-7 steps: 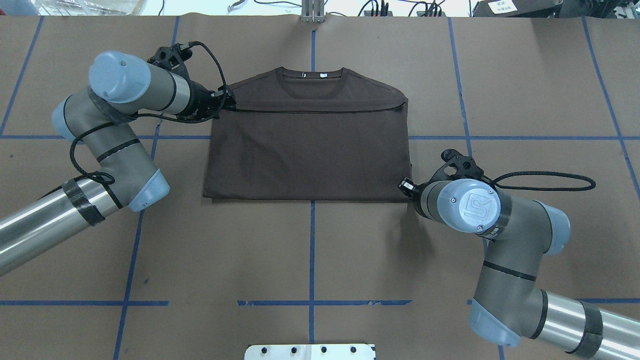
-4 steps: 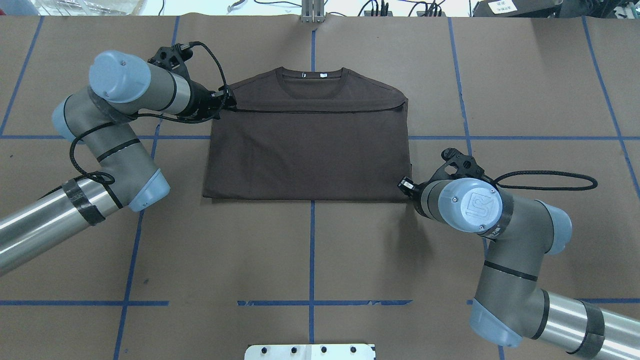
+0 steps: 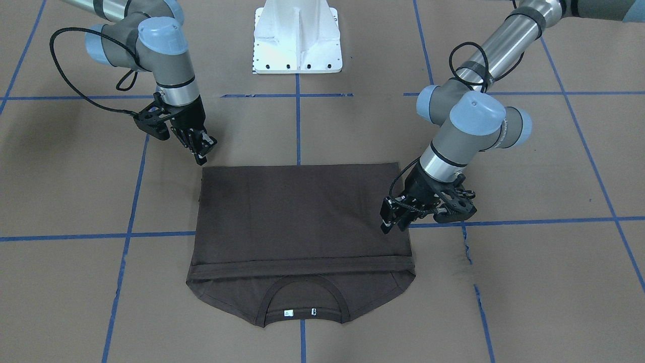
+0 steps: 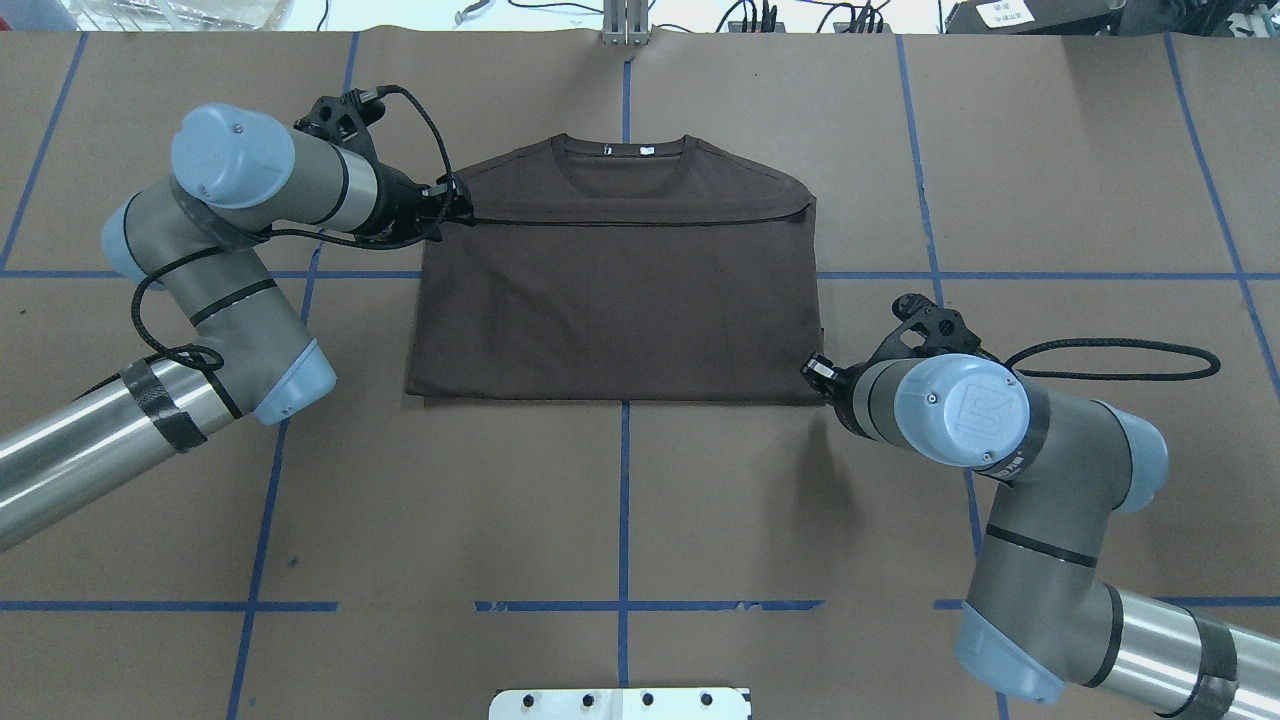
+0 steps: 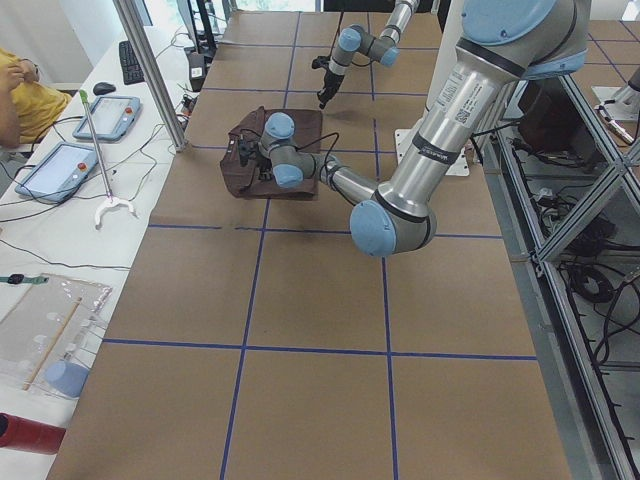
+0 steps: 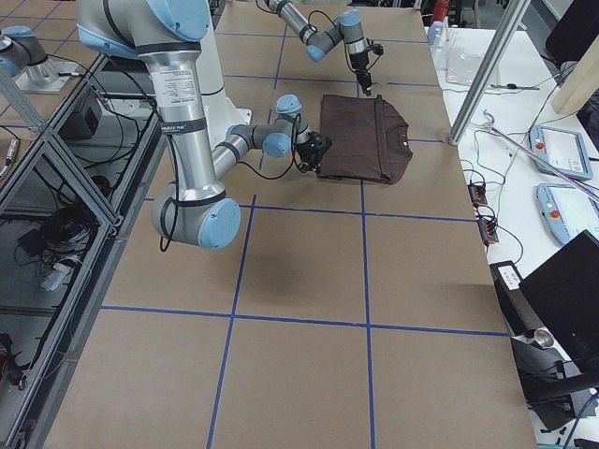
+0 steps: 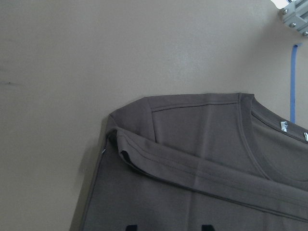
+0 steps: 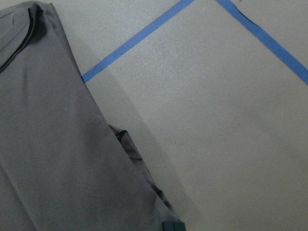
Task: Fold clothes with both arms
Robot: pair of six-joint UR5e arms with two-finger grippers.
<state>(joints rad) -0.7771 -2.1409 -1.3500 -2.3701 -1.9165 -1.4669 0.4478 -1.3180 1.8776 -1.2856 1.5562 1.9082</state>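
The dark brown T-shirt point(image 4: 620, 300) lies flat on the table, its lower half folded up to just below the collar point(image 3: 306, 297) with the white labels. My left gripper point(image 4: 455, 205) hovers at the shirt's far-left edge by the folded hem. It is open: two fingertips point(image 7: 127, 226) stand apart in the left wrist view. My right gripper point(image 3: 201, 154) points down just off the shirt's near-right corner. It looks shut with no cloth in it; one fingertip point(image 8: 173, 225) shows beside the shirt's edge point(image 8: 48, 144).
Blue tape lines point(image 4: 625, 500) grid the brown table. The white pedestal point(image 3: 297, 35) stands at the robot's side. An aluminium post point(image 4: 625, 20) rises at the far edge. A person point(image 5: 20, 95) sits at a side table with tablets point(image 5: 55, 165).
The right arm has drawn slightly to the right, its gripper staying at the shirt's corner. The left arm has barely moved. The shirt has not moved.
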